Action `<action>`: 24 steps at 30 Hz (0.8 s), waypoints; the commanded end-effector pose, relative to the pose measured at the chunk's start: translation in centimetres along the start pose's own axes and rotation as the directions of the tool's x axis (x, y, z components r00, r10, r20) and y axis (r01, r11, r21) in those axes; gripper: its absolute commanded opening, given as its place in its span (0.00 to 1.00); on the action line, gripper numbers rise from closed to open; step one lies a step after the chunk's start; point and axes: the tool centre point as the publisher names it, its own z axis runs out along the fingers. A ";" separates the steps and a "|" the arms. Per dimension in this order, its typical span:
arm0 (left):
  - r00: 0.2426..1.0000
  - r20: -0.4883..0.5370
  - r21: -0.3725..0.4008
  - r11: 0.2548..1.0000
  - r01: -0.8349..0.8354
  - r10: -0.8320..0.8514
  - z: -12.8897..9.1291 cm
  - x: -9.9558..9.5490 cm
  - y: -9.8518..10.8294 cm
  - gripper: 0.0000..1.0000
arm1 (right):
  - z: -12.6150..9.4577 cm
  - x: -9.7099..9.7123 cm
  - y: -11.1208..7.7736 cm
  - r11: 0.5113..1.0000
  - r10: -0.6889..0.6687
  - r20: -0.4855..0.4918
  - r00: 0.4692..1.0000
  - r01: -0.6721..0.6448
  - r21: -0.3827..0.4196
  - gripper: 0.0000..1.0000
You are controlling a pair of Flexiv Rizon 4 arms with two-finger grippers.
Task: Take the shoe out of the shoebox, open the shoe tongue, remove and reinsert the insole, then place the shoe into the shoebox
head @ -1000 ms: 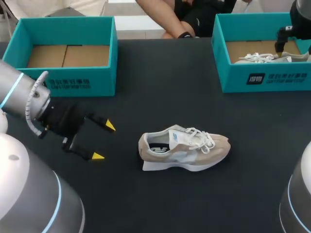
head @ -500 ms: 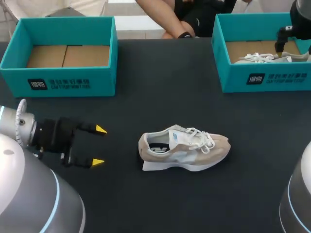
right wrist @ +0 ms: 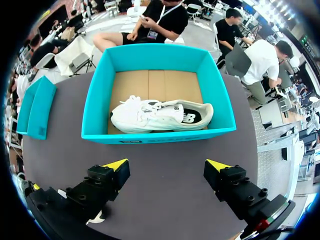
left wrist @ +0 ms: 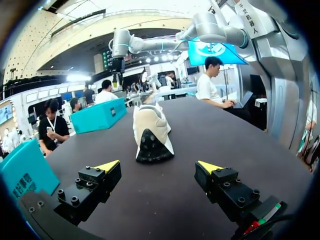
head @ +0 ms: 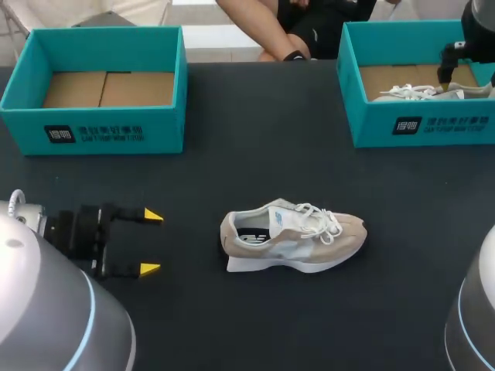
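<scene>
We show the dark tabletop [head: 255, 154] carrying two teal shoeboxes at its far edge; the left shoebox [head: 108, 131] shows only its cardboard floor; the right shoebox [head: 421, 124] contains a white shoe [right wrist: 160, 116]; a beige shoe [head: 294, 236] stands at mid-tabletop, well apart from both; our left claw [head: 151, 243], spread wide and empty, faces its heel without touching; our right claw [right wrist: 167, 165], likewise spread and empty, hangs by the right shoebox.

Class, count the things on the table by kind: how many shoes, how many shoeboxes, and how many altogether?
Shoes: 2, beige shoe, white shoe
Shoeboxes: 2, empty shoebox, right shoebox
Total: 4
</scene>
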 end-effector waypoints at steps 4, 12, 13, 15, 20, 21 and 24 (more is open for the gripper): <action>0.999 -0.022 0.044 0.999 0.029 -0.028 0.3 0.2 0.8 1.00 | 0.1 0.0 -0.1 1.000 0.001 -0.001 1.000 -0.001 -0.002 1.00; 0.991 -0.067 0.014 0.993 0.119 -0.117 -0.3 -0.2 2.1 1.00 | 0.1 0.0 -0.1 1.000 0.001 -0.001 1.000 -0.001 -0.002 1.00; 0.991 -0.064 0.007 0.993 0.119 -0.118 -0.3 -0.3 2.2 1.00 | 0.1 0.0 -0.1 1.000 0.001 -0.001 1.000 -0.001 -0.002 1.00; 0.989 -0.073 -0.008 0.992 0.128 -0.128 -0.5 -0.4 2.2 1.00 | 0.1 0.0 -0.1 1.000 0.001 -0.001 1.000 -0.001 -0.002 1.00; 0.990 -0.060 -0.020 0.992 0.126 -0.127 -1.0 -0.6 2.1 1.00 | 0.1 0.0 -0.1 1.000 0.001 -0.001 1.000 -0.001 -0.002 1.00; 0.991 -0.054 -0.025 0.992 0.124 -0.125 -1.1 -0.6 2.1 1.00 | 0.1 0.0 -0.1 1.000 0.001 -0.001 1.000 -0.001 -0.002 1.00; 0.991 -0.036 -0.049 0.991 0.124 -0.126 -1.2 -0.6 2.1 1.00 | 0.1 0.0 -0.1 1.000 0.001 -0.001 1.000 -0.001 -0.002 1.00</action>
